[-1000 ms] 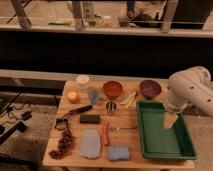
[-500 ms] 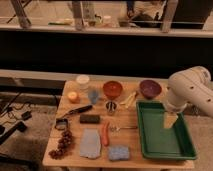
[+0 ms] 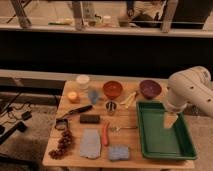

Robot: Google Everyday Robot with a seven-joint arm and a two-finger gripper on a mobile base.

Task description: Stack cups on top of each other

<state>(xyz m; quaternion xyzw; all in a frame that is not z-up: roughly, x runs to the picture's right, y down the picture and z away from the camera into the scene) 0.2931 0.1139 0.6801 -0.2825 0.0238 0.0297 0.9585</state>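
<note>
The silver metal cup [image 3: 111, 107] stands upright near the middle of the wooden table [image 3: 131, 159]. The pale blue plastic cup [image 3: 93, 95] stands a little behind it to the left, apart from it. My gripper [image 3: 170, 120] hangs from the white arm [image 3: 189, 90] at the right, over the back part of the green tray [image 3: 150, 145], well to the right of both cups. It is open, and nothing shows between its fingers.
An orange-red bowl [image 3: 113, 89] and a purple bowl [image 3: 150, 88] sit at the back, with a white container [image 3: 82, 81] and an orange fruit [image 3: 73, 96] to the left. In front lie a dark block [image 3: 90, 119], grapes [image 3: 62, 144], a grey cloth [image 3: 90, 144], a red stick [image 3: 105, 134] and a blue sponge [image 3: 119, 153].
</note>
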